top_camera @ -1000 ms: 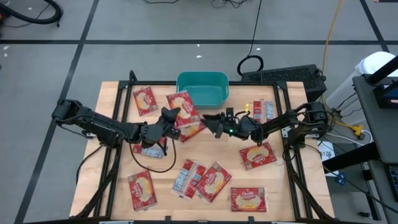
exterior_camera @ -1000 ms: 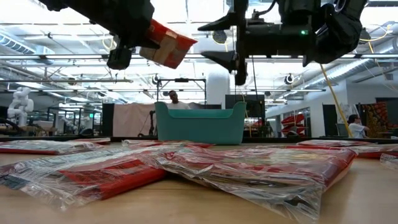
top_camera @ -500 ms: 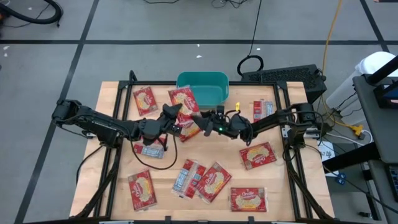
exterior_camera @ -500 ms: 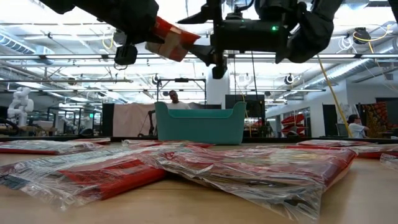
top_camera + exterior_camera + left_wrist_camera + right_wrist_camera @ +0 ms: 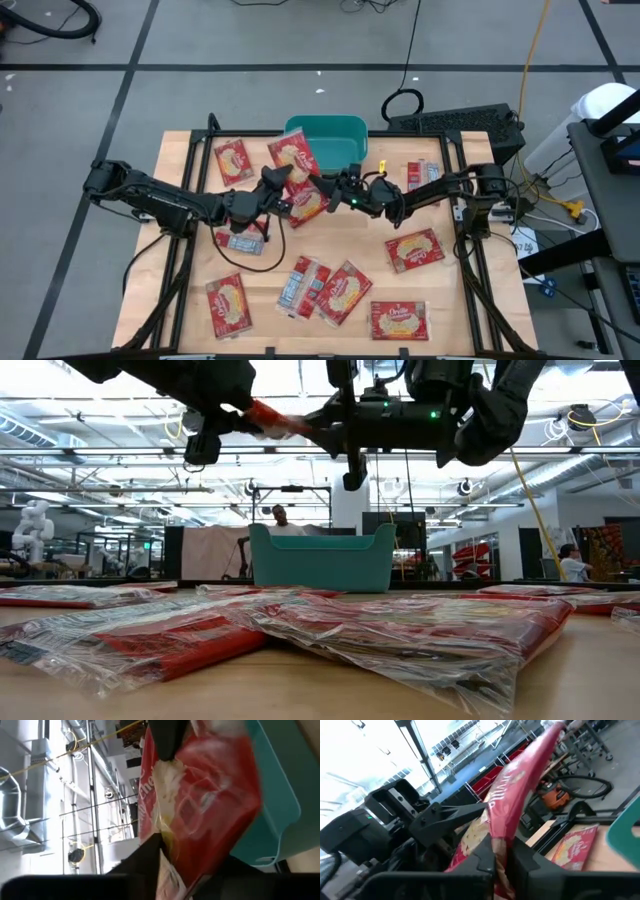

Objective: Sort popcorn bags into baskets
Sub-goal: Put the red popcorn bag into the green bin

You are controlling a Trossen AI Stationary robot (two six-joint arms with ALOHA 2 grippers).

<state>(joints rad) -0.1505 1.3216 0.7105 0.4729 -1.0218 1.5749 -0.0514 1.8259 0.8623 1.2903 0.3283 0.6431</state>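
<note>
With my right gripper (image 5: 322, 186) clamped on the bag (image 5: 297, 172) edge, I expect light, floppy, slippery film; left gripper (image 5: 276, 189) grip unclear.

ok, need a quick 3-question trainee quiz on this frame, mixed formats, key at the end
1. True or false: the held popcorn bag lies flat on the table.
2. Which grippers touch that bag? A) left gripper only B) right gripper only C) both
3. Fill in: the teal ____ sits at the table's far edge.

Key: 1 false, it is up in the air between the arms. 2 C, the right is shut on it. 3 basket.
</note>
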